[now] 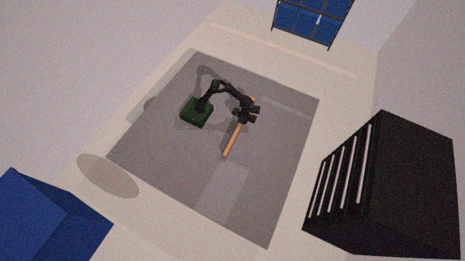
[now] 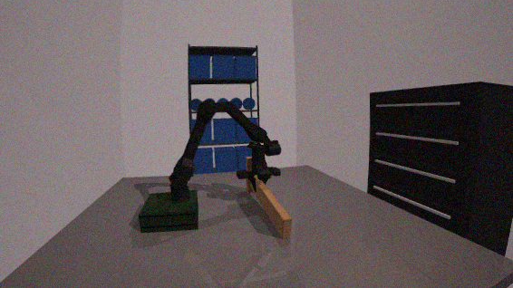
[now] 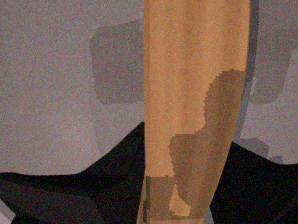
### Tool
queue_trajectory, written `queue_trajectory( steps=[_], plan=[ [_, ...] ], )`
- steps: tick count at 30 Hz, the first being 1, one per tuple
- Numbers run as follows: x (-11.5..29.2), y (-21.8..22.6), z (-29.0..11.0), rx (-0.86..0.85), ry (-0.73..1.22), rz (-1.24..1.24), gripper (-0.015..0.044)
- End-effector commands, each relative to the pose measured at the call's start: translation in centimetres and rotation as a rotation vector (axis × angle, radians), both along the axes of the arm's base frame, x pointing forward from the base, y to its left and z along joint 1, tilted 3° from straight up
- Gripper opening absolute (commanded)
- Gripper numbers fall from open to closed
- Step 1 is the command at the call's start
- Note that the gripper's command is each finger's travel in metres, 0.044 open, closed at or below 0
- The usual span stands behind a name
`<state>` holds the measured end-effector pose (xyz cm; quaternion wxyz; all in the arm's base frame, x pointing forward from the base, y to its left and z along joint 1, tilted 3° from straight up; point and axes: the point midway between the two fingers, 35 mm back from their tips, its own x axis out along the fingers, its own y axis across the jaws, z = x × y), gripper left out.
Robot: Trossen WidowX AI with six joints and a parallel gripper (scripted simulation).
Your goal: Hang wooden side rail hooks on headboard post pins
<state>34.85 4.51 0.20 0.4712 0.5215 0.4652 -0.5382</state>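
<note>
The wooden side rail lies slanted on the grey table. Its near end rests on the table, and its other end is raised at the upright wooden headboard post. My gripper is shut on the rail close to the post end, with one dark finger on each side in the wrist view. The steel hooks, the slot and the pins are hidden behind the gripper and the rail.
The arm's green base stands left of the rail. A black drawer cabinet stands to the right. A shelf with blue boxes stands at the back wall. A blue box sits on the floor.
</note>
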Motion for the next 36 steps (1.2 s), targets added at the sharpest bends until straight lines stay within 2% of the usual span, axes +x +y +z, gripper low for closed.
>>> queue_trajectory(
  steps=[1, 36],
  plan=[
    [0.11, 0.12, 0.14, 0.003, -0.003, -0.004, 0.0000],
    [0.16, 0.50, 0.10, 0.004, -0.004, -0.004, 0.0000]
  ],
)
